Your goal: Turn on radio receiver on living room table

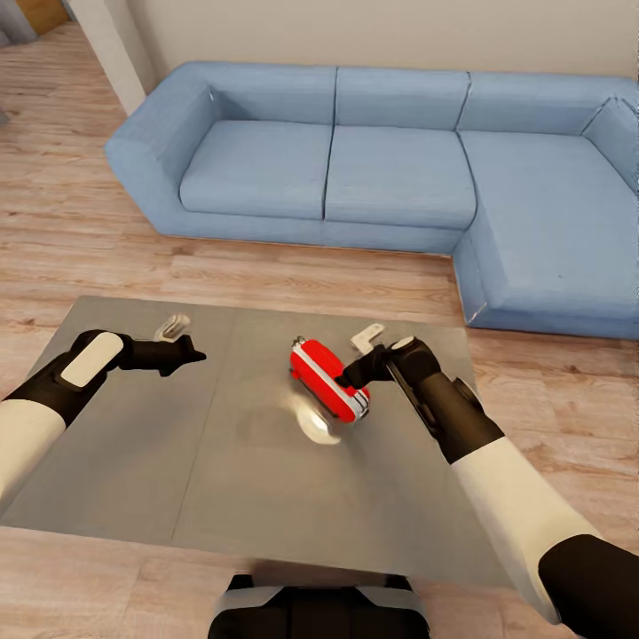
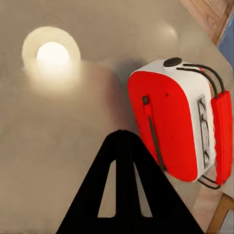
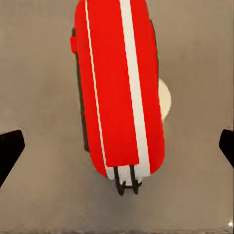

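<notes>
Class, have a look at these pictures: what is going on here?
A two-armed robot faces a glossy grey table in front of a blue L-shaped sofa. A small red radio with white stripes lies on the tabletop. The right gripper is open, right beside the radio's end. The left gripper hangs shut over the table, apart from the radio.

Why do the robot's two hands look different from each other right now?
The right gripper is right beside the radio receiver, while the left gripper hangs well off to its side. In the right wrist view the right gripper's fingers are spread wide apart, with the radio between them; in the left wrist view the left fingers are pressed together into one point. Both are black and sit over the table.
</notes>
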Available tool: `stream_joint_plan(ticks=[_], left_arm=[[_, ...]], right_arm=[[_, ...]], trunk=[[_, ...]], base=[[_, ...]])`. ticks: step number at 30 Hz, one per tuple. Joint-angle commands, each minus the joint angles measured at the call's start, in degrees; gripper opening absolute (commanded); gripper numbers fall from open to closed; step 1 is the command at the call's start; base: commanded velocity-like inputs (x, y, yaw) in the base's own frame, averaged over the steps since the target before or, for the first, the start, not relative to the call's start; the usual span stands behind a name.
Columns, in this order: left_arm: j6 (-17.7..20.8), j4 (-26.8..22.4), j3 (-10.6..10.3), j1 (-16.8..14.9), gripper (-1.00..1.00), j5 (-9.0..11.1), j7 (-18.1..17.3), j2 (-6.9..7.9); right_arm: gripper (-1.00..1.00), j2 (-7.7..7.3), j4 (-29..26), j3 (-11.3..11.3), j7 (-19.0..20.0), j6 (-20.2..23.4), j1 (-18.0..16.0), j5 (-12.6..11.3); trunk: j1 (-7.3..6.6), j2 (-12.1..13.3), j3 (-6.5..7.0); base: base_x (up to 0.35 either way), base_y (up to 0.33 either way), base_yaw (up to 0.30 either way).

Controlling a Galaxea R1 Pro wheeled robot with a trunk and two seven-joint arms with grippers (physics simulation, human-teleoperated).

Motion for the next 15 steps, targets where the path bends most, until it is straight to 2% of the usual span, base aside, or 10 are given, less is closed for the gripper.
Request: stream_joint_plan(ticks=[1, 15], left_arm=[[0.0, 0.0, -0.01, 0.0, -1.0, 0.0, 0.01, 0.0], [0.35, -0.95, -0.12, -0.01, -1.0, 0.02, -0.11, 0.27]], right_arm=[[1.0, 0.0, 0.01, 0.0, 0.0, 0.01, 0.0, 0.01], [1.0, -0.08, 0.05, 0.0, -0.01, 0.18, 0.0, -0.1]], trunk=[[0.0, 0.0, 0.0], [0.0, 0.0, 0.01]], base=[[-0.34, 0.0, 0.0], [-0.346, 0.0, 0.0]])
